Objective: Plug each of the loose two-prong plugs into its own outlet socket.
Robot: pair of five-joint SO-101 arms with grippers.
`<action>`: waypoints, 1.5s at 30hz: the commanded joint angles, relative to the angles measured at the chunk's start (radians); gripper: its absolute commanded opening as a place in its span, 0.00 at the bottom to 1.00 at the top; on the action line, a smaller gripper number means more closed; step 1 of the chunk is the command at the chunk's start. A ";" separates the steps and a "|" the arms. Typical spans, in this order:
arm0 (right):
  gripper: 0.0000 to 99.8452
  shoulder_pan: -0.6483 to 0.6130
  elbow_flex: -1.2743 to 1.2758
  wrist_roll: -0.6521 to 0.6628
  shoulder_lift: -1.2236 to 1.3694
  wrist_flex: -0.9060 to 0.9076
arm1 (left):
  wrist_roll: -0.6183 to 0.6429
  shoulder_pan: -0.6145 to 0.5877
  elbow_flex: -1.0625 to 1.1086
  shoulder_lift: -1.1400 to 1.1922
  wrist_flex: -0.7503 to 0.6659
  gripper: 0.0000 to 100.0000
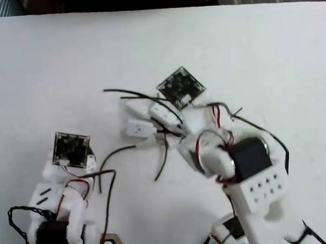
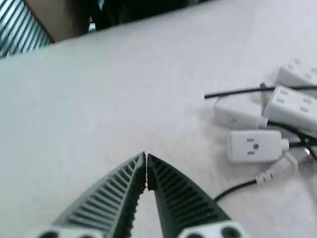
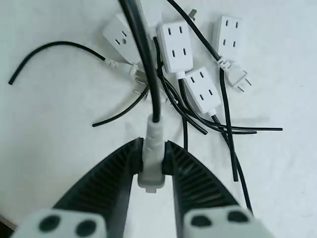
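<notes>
high view: the outlet blocks sit bunched mid table in a tangle of black cords, right under the wrist of the right arm. the left arm is parked well off to the side, so the right one is clearly the nearer

left wrist view: left gripper is pinched closed on nothing, tips touching, over bare table. the blocks lie off to the side of it, apart

right wrist view: right gripper is clamped on a pale plug. its long axis is in line with the fingers, and its cord runs away toward the blocks just beyond. can't see the prongs, so my guess is they face back at the wrist and it'll need turning before it meets a socket. another loose plug lies beside the blocks
</notes>
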 commanded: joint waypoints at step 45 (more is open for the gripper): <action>0.02 -0.209 0.819 -0.172 -0.700 -0.677 | -0.037 0.295 -0.064 0.001 -0.095 0.10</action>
